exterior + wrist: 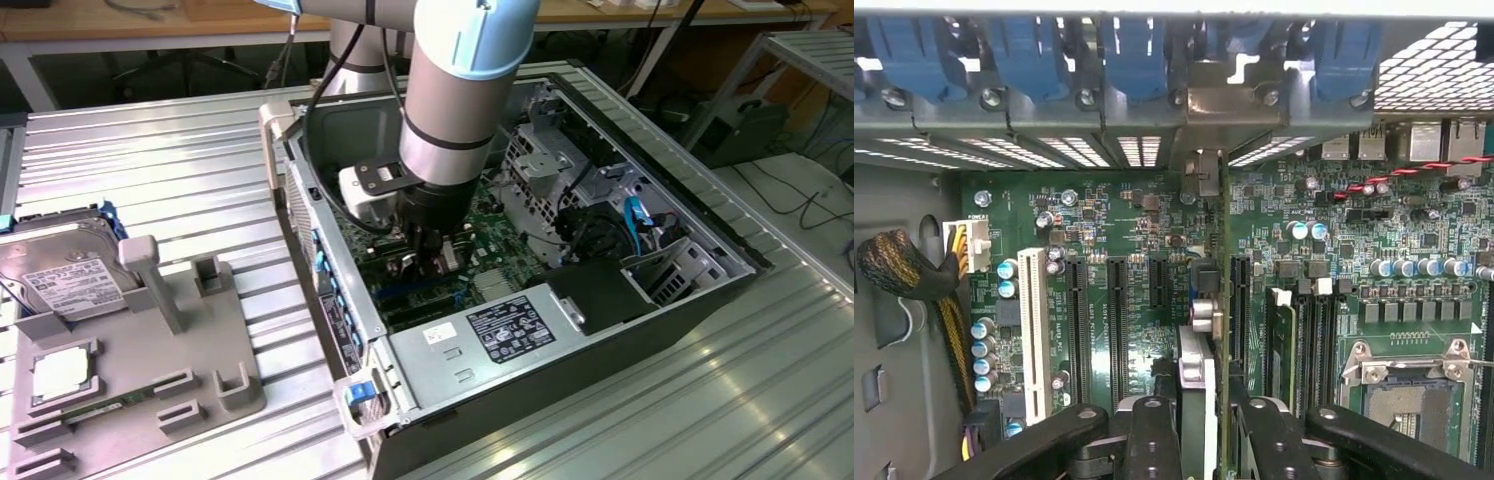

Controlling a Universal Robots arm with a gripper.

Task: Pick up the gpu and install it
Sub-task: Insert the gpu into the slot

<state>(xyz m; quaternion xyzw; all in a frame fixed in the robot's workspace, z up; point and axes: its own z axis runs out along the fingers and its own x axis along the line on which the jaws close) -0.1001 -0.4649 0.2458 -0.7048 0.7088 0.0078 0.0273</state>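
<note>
Held edge-on in the gripper, jaws clamped on the gpu, low over the motherboard. Long axis 8-to-2 o'clock in the exterior view, bracket end at 8, by the rear wall. Straight beneath the gripper, no sideways offset visible.

The gpu shows edge-on, its face hidden, its near end and the end effector cut off by the picture's edge. Whether it is seated cannot be told. On the tabletop, the hard drive is cut by the exterior view's left edge, its label too small to read.
</note>
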